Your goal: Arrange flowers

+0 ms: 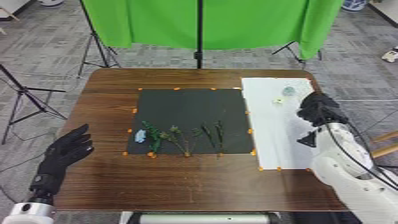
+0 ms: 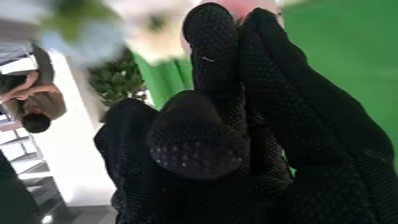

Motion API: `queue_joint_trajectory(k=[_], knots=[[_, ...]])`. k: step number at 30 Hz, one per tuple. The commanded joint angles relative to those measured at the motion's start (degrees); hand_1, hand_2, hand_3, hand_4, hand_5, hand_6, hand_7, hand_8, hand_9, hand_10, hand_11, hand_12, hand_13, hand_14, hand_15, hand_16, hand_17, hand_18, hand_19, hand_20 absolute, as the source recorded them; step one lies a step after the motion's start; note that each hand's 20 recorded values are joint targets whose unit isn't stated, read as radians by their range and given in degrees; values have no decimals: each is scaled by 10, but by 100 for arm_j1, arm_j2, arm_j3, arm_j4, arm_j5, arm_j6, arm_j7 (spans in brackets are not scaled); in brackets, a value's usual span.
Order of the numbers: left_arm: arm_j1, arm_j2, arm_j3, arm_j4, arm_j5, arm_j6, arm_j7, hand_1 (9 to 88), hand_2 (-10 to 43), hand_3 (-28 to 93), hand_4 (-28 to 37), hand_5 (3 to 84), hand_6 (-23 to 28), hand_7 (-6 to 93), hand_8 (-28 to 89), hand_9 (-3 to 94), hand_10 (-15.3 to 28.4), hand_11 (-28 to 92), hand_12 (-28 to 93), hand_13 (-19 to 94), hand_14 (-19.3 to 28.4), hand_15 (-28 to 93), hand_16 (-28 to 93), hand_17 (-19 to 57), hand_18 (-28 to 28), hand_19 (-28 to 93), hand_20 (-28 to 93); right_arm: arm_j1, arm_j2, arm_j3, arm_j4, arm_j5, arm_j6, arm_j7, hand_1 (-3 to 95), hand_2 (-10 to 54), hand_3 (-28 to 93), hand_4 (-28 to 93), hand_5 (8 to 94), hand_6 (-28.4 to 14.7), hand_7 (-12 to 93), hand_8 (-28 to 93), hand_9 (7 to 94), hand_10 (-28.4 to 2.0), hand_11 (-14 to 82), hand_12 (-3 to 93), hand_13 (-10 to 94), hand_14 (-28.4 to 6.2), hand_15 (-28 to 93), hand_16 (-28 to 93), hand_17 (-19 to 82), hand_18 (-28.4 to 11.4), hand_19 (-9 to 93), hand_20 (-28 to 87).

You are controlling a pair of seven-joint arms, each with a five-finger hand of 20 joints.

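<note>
White sheet (image 1: 274,135) bears a pale flower (image 1: 278,100) near right hand (image 1: 320,107)

No readable text or numbers anywhere

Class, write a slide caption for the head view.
Green stems on a dark mat, between the robot's left hand and right hand at a white sheet.

Brown table (image 1: 178,190), black mat (image 1: 191,110), white sheet (image 1: 274,135)
</note>
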Motion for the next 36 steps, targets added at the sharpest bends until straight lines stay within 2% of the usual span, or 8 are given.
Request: queue_joint_trajectory(k=[1,6,12,16,20,23,28,36], knots=[[134,-24,-27,-23,-24,18,-42,369,-95,618,-123,332,35,129,-69,332,109,162,144,314,152,167,17,94,117,81,207,2022,-604,-702,-560,419,352,-439,619,-95,592,-155,778,-15,248,113,889,-88,119,464,894,-17,641,369,628,-149,932,610],[71,-4,25,-4,-19,24,-17,368,-95,619,-121,331,35,129,-69,332,109,162,144,314,153,169,17,94,117,81,207,3364,-1604,-1974,1,732,126,-913,616,-95,594,-154,778,-14,250,113,890,-88,117,465,894,-15,641,372,629,-148,932,614],[-137,87,185,96,-2,-35,-1,366,-95,621,-119,331,34,127,-69,332,108,163,144,314,152,168,17,94,118,83,207,4023,-2686,-2943,823,804,-334,-1200,604,-95,611,-165,778,-9,257,111,892,-86,114,468,894,-14,644,376,630,-145,932,620],[-353,137,359,200,-18,-78,21,365,-95,619,-116,330,34,125,-68,332,107,162,144,314,153,167,17,94,118,83,206,4013,-3188,-3166,1252,799,-678,-1216,595,-95,627,-174,781,-6,263,109,896,-85,111,468,895,-13,646,376,631,-143,932,622],[-432,148,437,258,-13,-120,54,360,-95,614,-111,328,31,121,-66,332,107,160,144,313,153,167,18,93,118,83,207,3911,-3592,-3283,1656,736,-940,-1192,585,-95,656,-201,789,-3,263,112,905,-83,107,469,897,-12,647,376,632,-144,932,626],[-549,171,526,342,-38,-123,109,360,-95,610,-107,327,30,120,-64,332,107,159,144,314,153,165,18,93,118,83,207,3847,-3764,-3401,1883,656,-1017,-1203,582,-95,668,-216,794,-3,259,114,908,-83,104,472,900,-11,646,377,634,-144,932,630],[-713,208,598,436,-19,-219,134,351,-95,601,-94,320,22,108,-61,331,105,145,144,313,154,162,21,93,119,82,208,3685,-3953,-3521,2137,704,-1175,-1116,557,-95,740,-269,813,-3,242,133,917,-85,100,475,906,-12,643,379,636,-145,932,636],[-718,214,570,473,49,-203,196,360,-95,586,-67,312,12,103,-55,331,98,126,153,315,153,151,27,93,119,77,210,3527,-4087,-3682,2347,794,-1167,-1056,554,-95,759,-281,824,-5,228,147,921,-88,96,467,907,-15,642,381,638,-148,932,642]])
